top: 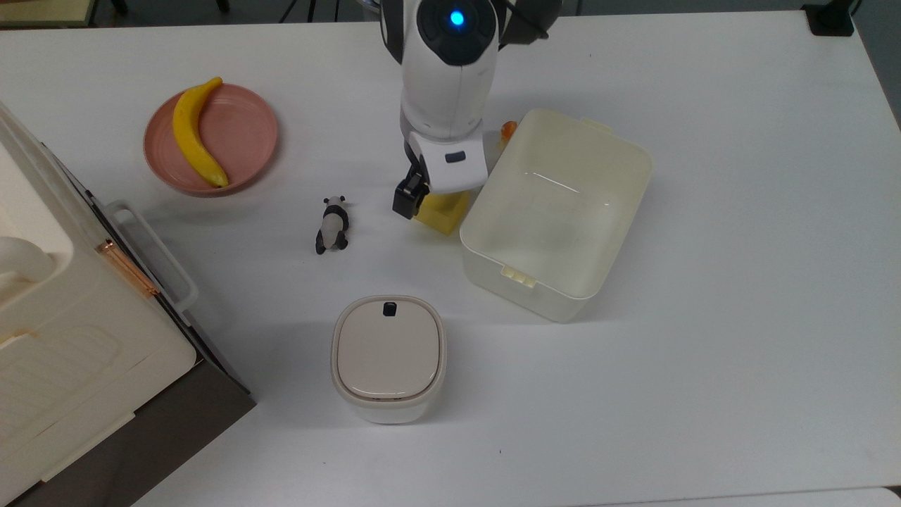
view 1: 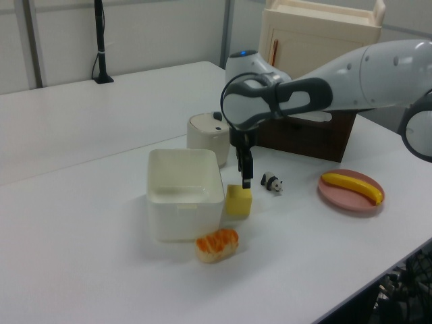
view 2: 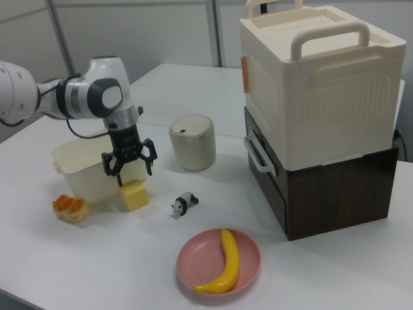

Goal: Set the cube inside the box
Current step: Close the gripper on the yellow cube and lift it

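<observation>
The yellow cube (view 2: 134, 196) rests on the white table, close against the cream-white box (view 2: 79, 182). My gripper (view 2: 134, 172) hangs open just above the cube, one finger to each side of its top. In the top view the gripper (top: 431, 201) and wrist cover most of the cube (top: 445, 217), whose lower edge shows beside the box (top: 524, 290). In the left view the gripper (view 1: 244, 174) points down at the cube (view 1: 238, 202), just right of the box (view 1: 182, 223). Nothing lies inside the box.
A panda figurine (top: 332, 224) lies to the top view's left of the cube. A pink plate (top: 243, 137) holds a banana (top: 193, 134). A lidded white bin (top: 388, 355) stands in front. An orange toy (view 1: 217, 244) lies by the box. A cream appliance (view 2: 319, 84) sits on a dark base.
</observation>
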